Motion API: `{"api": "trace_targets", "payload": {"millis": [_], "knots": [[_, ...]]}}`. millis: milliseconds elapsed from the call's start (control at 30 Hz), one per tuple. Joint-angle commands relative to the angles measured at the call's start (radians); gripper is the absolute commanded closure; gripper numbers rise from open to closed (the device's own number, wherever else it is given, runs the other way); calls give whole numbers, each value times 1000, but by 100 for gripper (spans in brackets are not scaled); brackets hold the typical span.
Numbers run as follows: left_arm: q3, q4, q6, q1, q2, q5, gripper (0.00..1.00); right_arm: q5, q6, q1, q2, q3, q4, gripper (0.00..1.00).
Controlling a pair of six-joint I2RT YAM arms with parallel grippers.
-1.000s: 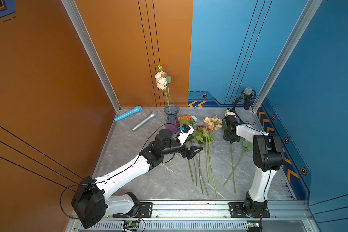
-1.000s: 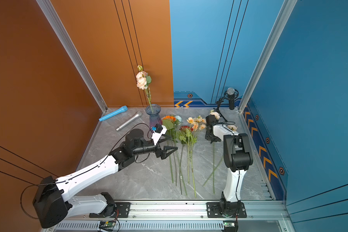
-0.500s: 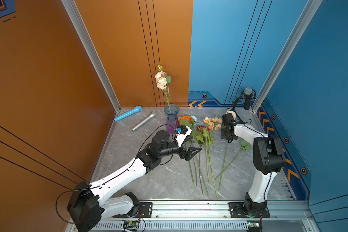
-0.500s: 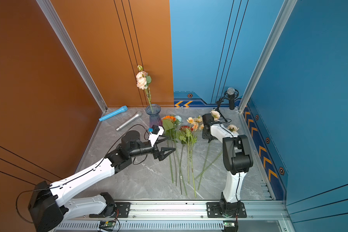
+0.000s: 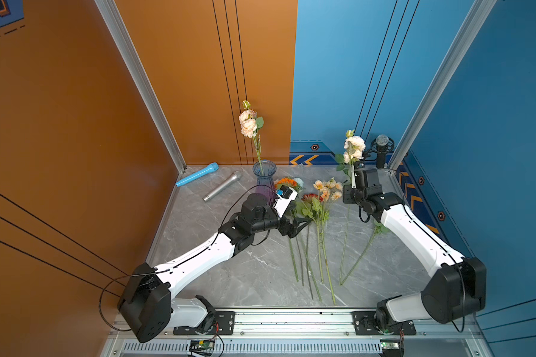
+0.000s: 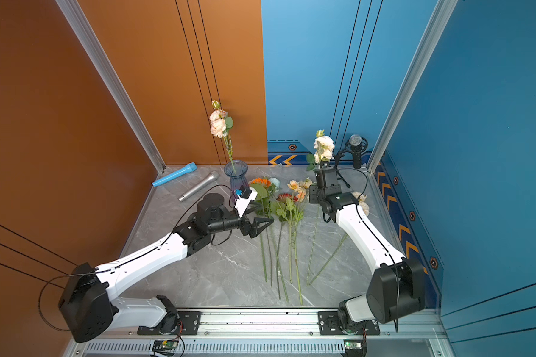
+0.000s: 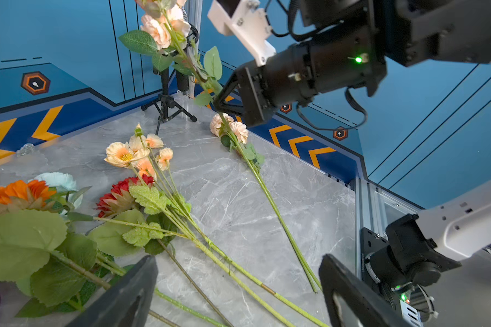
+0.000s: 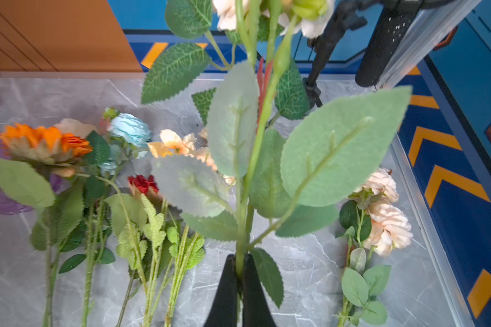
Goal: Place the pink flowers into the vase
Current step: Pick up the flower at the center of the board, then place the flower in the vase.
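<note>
Well, starting at the far left, a blue microphone (image 5: 197, 174) and a silver microphone (image 5: 222, 186) lie side by side on the grey tabletop (image 5: 229, 278), close to the orange wall. Just right of them the vase (image 5: 264, 176) stands upright by the far edge. The standing pink flower (image 5: 248, 123) is already in it, stem rising out of the mouth.

My left gripper (image 6: 262, 227) hovers nearer to me and a little right of the vase, over the stems of the loose bunch. Its jaws are spread wide and grip nothing. Around it lie the orange bloom (image 5: 287, 182), the pale blue bloom (image 5: 298, 181), the red bloom (image 5: 311, 197) and the peach spray (image 5: 327, 187), heads toward the far wall, stems running toward me.

Further right, my right gripper (image 8: 240, 260) is pinched tight on the stem of the held pink flower (image 5: 354, 145), just below its leaves. The blooms are lifted above the table, well apart from the vase. I can't tell whether the stem's lower end touches the tabletop.

The lying pink flower (image 8: 386, 215) rests flat on the table right of that, near the blue wall, partly hidden by my right arm in both top views. In the far right corner a black microphone (image 5: 382, 148) stands on a small tripod.
</note>
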Motion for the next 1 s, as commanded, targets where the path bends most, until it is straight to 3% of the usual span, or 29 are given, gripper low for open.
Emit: {"api": "trace_targets", "payload": {"millis": [0,133,400,633,967], "knots": [[66,15,29,14,45,108,8,-148,-69,-21,-77,-59,170,100],[181,16,34,28,143,214,10,-289,-67,-57,-130,-77,235,100],[276,94,-13,55,279,315,11,-563,-14,-120,-220,-165,435,100],[333,128,-14,59,347,417,13,-820,122,-179,-214,-190,612,100],[446,177,-55,52,440,504,26,-905,198,-150,-201,-183,702,100]]}}
